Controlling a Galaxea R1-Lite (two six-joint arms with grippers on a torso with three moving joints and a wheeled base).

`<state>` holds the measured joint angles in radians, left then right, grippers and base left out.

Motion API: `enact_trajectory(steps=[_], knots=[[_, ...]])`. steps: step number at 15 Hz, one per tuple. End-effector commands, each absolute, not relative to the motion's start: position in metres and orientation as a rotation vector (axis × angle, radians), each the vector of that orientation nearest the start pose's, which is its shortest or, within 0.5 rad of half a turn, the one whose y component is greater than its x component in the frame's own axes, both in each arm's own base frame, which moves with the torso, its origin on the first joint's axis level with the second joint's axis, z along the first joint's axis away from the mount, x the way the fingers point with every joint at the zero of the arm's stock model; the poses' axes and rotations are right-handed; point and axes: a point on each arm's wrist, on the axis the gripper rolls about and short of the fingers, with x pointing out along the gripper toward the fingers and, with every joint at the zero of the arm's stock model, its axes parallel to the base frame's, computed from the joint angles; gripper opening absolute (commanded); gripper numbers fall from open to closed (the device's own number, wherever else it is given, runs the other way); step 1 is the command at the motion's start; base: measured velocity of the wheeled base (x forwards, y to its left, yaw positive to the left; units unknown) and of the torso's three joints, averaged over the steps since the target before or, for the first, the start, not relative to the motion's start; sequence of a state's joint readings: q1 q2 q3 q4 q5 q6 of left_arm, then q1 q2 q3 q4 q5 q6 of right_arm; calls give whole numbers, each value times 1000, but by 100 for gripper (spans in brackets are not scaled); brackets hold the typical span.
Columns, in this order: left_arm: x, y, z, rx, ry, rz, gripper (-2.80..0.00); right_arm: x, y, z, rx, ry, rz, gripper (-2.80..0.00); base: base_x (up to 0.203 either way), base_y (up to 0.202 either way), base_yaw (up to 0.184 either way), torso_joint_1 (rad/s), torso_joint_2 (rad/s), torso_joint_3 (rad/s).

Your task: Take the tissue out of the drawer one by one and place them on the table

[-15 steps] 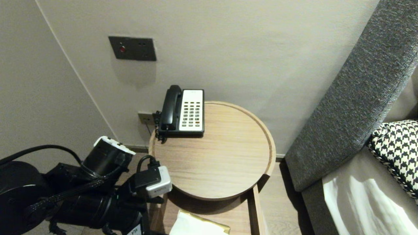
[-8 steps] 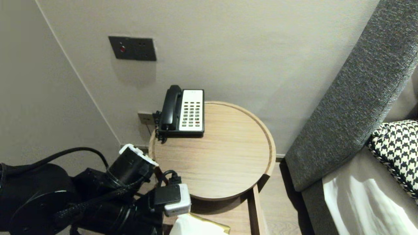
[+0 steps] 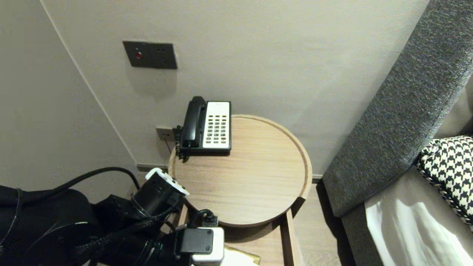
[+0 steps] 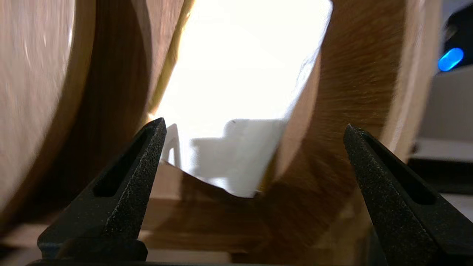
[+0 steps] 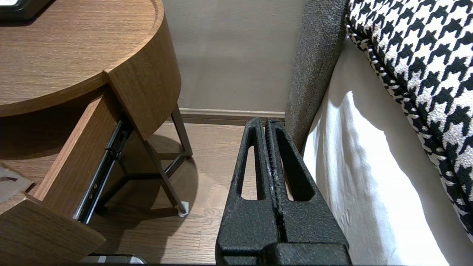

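White paper (image 4: 240, 66) in drawer (image 3: 287, 240) ahead of left end effector (image 4: 254, 123) (spread wide); right end effector (image 5: 265, 121) clenched.

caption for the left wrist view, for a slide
Left tool open wide, aimed at a bright white paper item lying in the open wooden drawer.

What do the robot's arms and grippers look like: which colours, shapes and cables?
The left arm is black, with a white-capped round joint, a black cable and a silver wrist camera. Both the left gripper and right gripper have black, grainy, tapering fingers with slots.
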<state>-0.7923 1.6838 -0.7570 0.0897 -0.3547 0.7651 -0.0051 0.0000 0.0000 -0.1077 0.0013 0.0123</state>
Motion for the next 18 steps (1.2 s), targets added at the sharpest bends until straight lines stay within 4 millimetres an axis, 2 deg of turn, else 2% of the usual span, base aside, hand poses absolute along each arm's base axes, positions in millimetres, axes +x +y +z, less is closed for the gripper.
enact_trajectory(steps=[1, 3, 8, 18], knots=[[170, -190, 109, 890, 611, -1434, 0, -20, 0, 75, 12, -69, -3, -280, 0, 0, 0, 0, 0, 0], [170, -191, 105, 910, 614, -1444, 0, -20, 0, 75, 12, -69, -3, -280, 0, 0, 0, 0, 0, 0], [185, -205, 96, 972, 477, -1442, 0, -20, 0, 75, 12, -69, -3, -280, 0, 0, 0, 0, 0, 0], [192, -211, 73, 977, 524, -1453, 0, -20, 0, 75, 12, -69, -3, -280, 0, 0, 0, 0, 0, 0]])
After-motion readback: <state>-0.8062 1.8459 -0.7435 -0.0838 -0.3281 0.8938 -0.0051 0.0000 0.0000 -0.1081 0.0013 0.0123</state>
